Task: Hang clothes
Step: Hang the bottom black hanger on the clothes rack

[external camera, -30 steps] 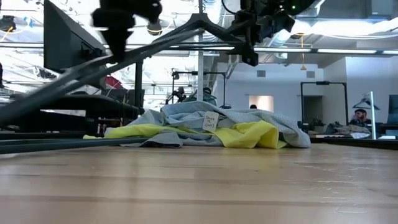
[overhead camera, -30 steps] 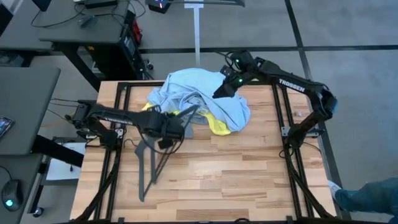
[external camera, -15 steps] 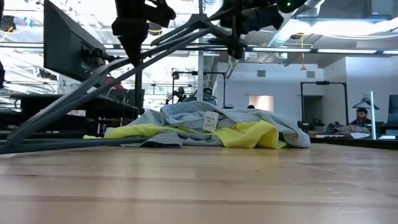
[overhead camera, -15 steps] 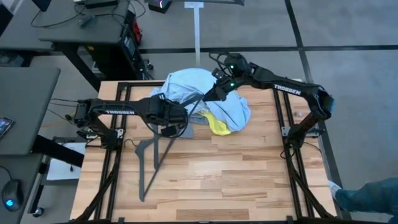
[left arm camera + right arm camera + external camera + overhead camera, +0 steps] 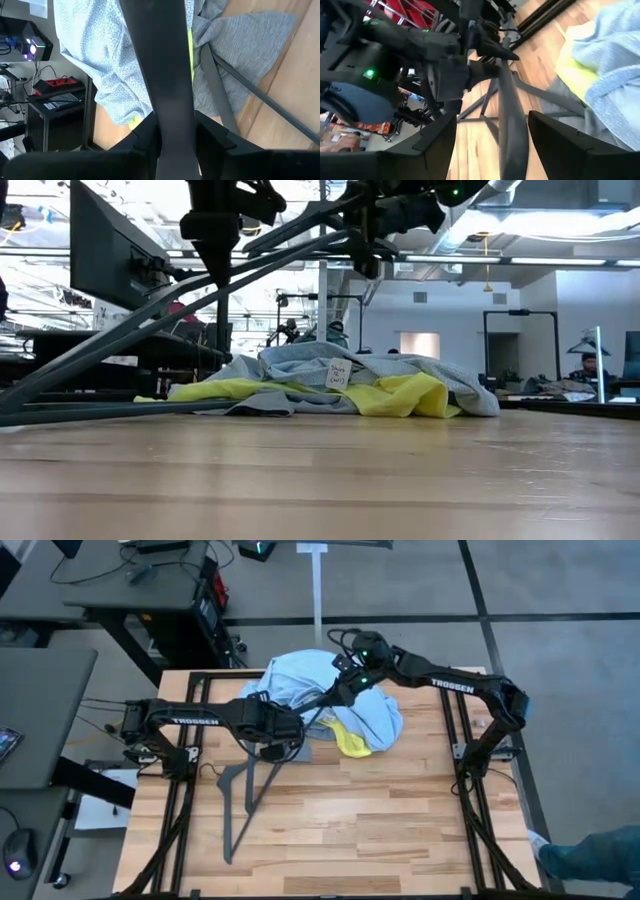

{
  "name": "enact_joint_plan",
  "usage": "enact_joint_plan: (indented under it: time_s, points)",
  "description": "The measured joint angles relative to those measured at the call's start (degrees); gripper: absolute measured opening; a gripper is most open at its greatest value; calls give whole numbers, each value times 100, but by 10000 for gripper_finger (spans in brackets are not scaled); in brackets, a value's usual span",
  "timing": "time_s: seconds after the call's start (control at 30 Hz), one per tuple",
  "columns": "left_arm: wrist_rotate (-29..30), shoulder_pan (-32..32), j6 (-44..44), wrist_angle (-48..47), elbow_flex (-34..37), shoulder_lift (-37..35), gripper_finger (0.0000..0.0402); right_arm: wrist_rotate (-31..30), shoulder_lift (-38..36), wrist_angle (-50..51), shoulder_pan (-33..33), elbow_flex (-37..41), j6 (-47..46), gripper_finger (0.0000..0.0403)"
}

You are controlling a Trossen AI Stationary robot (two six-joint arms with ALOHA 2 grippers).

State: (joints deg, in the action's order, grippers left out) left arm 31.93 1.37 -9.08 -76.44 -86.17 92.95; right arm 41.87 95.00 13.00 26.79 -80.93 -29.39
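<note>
From above, the clothes [image 5: 325,700] lie heaped at the far middle of the table [image 5: 380,820]: the pale blue shirt on top, the grey one under it, a yellow corner showing at the near right. The left gripper [image 5: 283,728] is clamped on a black hanger [image 5: 250,785] and holds it tilted, one end down on the wood. The right gripper [image 5: 340,692] sits at the hanger's raised upper end, over the pile. A second ago it was farther right, above the blue shirt; it has since come in to the hanger.

Level with the table, the clothes [image 5: 330,388] rest flat, untouched, while the hanger's bars [image 5: 150,330] slant overhead.

The left wrist camera shows a hanger bar [image 5: 167,75] pinched between that arm's fingers, the blue shirt [image 5: 100,55] beyond.

The right wrist camera shows its fingers [image 5: 565,145] spread wide on either side of a hanger bar [image 5: 512,130], not yet closed on it.

No garment is hung yet; the step seems to be steadying the hanger with both arms. Next, the right gripper should close on that bar.
</note>
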Motion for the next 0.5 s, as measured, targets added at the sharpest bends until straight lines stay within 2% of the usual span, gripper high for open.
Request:
enact_joint_plan:
  time_s: [0.17, 0.5]
  points:
    - [17, 0, 41, -4, 4, 0, 75, 8, 122, -42, -101, 4, -81, 199]
    - [32, -17, -30, -28, 4, -2, 75, -63, 283, -304, -195, 2, -211, 45]
